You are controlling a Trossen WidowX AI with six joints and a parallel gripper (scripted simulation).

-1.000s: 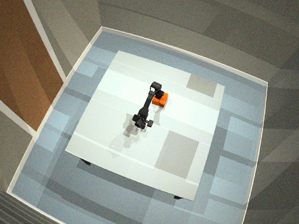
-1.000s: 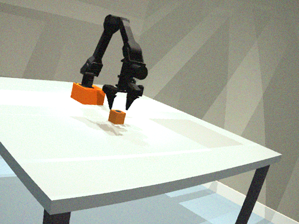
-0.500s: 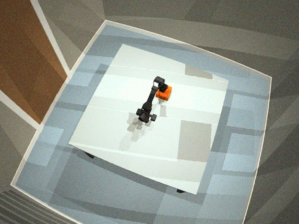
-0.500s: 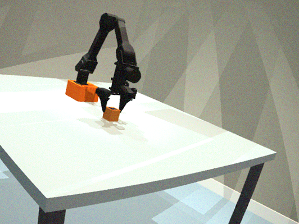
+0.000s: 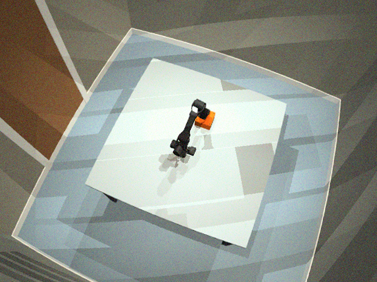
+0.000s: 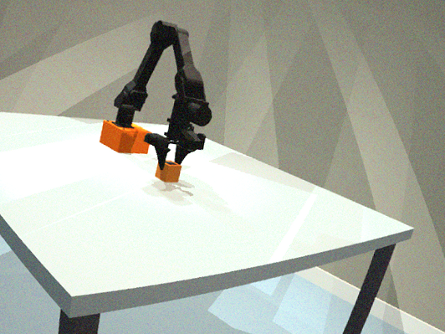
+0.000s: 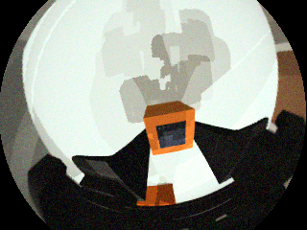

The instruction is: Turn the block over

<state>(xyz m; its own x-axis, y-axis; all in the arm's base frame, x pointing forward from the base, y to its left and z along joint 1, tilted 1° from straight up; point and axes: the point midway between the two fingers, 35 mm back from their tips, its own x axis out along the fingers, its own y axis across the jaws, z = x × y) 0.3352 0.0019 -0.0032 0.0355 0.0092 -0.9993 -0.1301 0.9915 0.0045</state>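
The small orange block (image 6: 168, 174) (image 7: 168, 110) rests on the white table (image 5: 212, 175) (image 6: 202, 240). Its marked side, with a dark square (image 7: 172, 133), faces up. My gripper (image 6: 169, 166) (image 7: 168, 126) points down over the block and is shut on it, one fingertip against each of two opposite sides. In the top view the gripper (image 5: 181, 150) hides the block from above.
The arm's orange base (image 5: 205, 121) (image 6: 119, 138) stands on the table behind the block, and a part of it shows at the bottom of the wrist view (image 7: 160, 194). The arm arches over from it. Shadows lie beside the block.
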